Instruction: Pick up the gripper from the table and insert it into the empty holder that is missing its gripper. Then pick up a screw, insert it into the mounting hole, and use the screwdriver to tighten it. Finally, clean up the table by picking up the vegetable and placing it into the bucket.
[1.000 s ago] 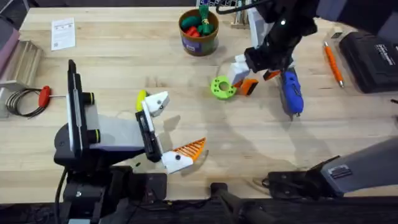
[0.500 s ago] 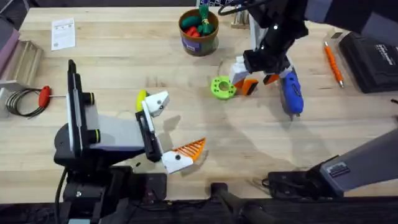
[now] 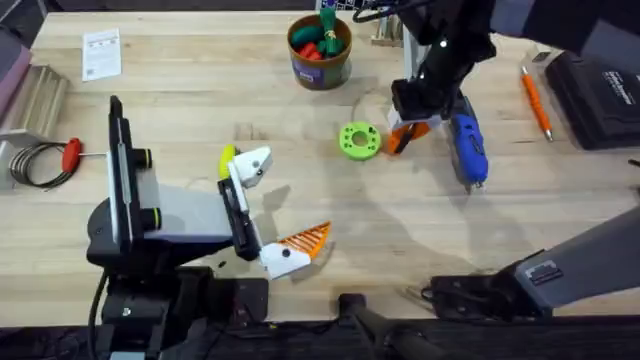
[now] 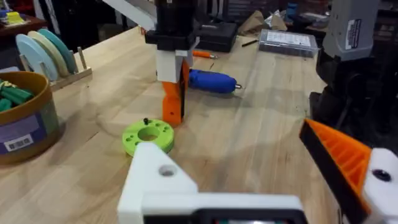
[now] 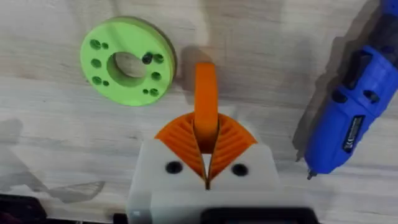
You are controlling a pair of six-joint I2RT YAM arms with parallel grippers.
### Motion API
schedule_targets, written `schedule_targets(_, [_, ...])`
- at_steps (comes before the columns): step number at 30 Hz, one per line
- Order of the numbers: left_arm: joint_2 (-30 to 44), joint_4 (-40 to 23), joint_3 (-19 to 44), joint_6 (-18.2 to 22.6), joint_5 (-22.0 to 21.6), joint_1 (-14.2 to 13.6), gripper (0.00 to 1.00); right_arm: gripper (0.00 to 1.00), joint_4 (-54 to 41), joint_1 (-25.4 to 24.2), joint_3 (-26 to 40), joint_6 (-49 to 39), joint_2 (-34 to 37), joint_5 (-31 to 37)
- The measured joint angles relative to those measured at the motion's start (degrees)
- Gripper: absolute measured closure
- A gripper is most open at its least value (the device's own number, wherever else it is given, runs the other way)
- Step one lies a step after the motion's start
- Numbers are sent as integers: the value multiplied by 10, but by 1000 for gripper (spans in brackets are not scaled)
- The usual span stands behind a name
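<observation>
The table (image 3: 560, 190) is pale wood, smooth and a bit shiny. The screwdriver (image 3: 467, 147) is glossy blue plastic. The green disc (image 3: 358, 140) is matt plastic. The gripper (image 5: 206, 106) is ribbed orange plastic.

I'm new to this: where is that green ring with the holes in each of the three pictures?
Overhead: the green disc lies on the table just left of the right gripper.
Left wrist: the green disc sits in the foreground, left of centre, before the upright orange gripper.
Right wrist: the green disc is at upper left.
Shared landmark: the blue screwdriver, beyond the gripper from the disc in all views.
</observation>
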Motion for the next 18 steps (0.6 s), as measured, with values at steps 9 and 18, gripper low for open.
schedule_targets(9, [0, 0, 0, 0, 0, 0, 15, 991, -3, -6, 0, 0, -19, 0])
schedule_targets(18, [0, 0, 0, 0, 0, 0, 15, 992, -4, -20, 0, 6, -174, 0])
